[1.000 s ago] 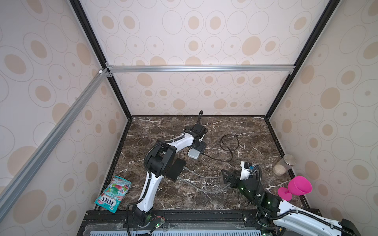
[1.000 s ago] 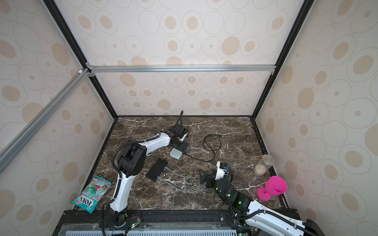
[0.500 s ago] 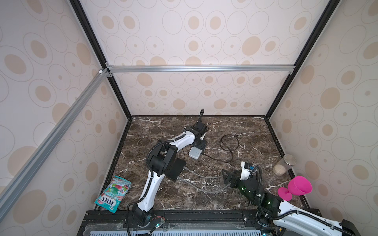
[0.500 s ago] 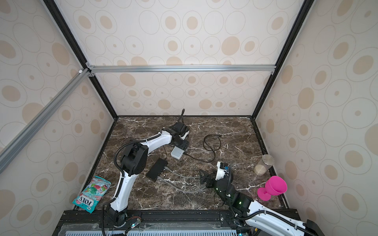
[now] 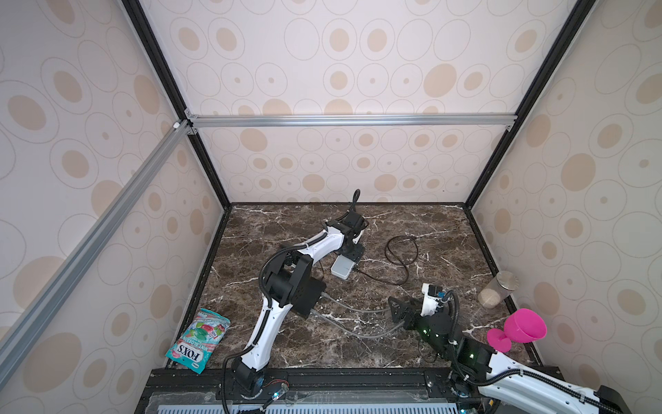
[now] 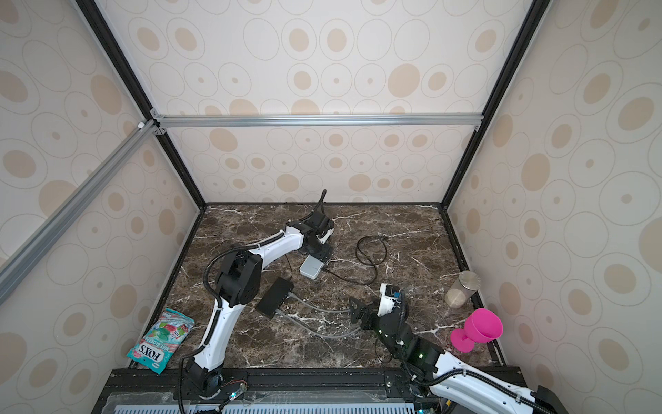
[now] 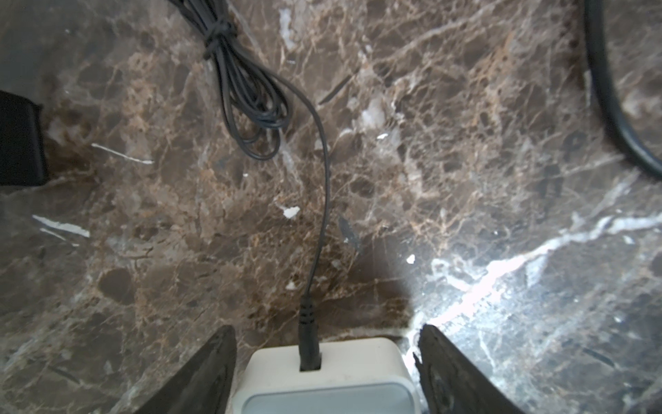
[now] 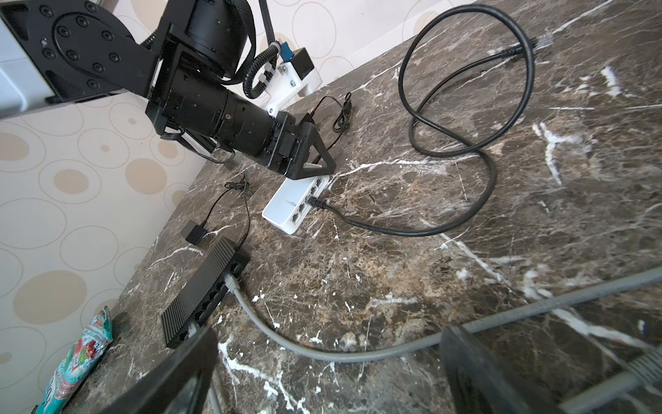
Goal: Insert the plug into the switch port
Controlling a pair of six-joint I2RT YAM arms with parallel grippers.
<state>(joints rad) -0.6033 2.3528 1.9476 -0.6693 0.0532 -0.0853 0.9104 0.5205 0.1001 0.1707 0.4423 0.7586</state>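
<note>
Partly, switch (image 7: pixel 340 372) cut off, left tool (image 7: pixel 326 329) astride

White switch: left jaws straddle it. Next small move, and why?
Probably open the left jaws to let go of the switch: the black plug looks seated in it, and the jaws still grip the switch by its two sides.

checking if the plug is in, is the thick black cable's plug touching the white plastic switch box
Touching. The right wrist view shows the thick black cable's plug seated in a port on the side of the white plastic switch box, with no gap between them.
</note>
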